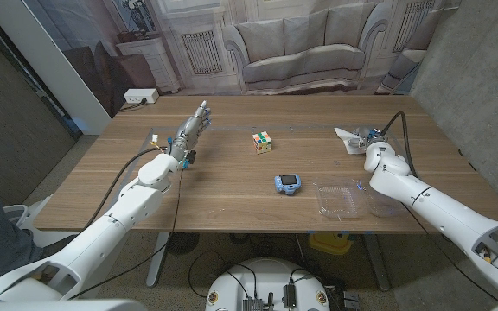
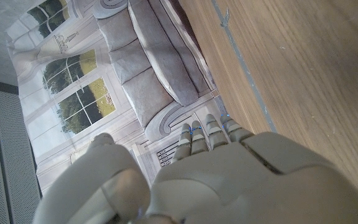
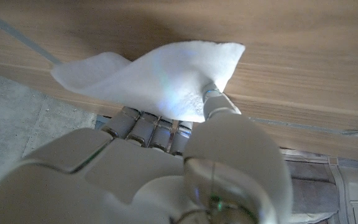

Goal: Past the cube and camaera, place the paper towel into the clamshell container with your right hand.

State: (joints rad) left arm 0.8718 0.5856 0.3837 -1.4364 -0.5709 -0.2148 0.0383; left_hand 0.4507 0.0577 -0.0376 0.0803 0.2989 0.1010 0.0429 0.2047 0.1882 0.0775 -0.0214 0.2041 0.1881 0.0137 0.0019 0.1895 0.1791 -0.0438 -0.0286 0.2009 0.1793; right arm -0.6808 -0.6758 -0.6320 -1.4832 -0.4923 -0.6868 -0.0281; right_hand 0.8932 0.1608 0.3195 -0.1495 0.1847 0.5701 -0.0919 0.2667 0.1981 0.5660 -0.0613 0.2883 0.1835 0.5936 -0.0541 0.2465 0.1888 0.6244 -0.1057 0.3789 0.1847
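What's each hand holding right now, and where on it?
The right hand pinches the paper towel at one edge, thumb on top and fingers beneath. The left hand holds nothing, its fingers stretched out over the table.

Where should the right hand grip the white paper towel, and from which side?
By judgement, grip the edge of the white paper towel nearest the hand, coming from the near side. In the right wrist view the right hand has its fingers under that edge and the thumb on top, so the sheet looks pinched; the loose flat corners would slip.
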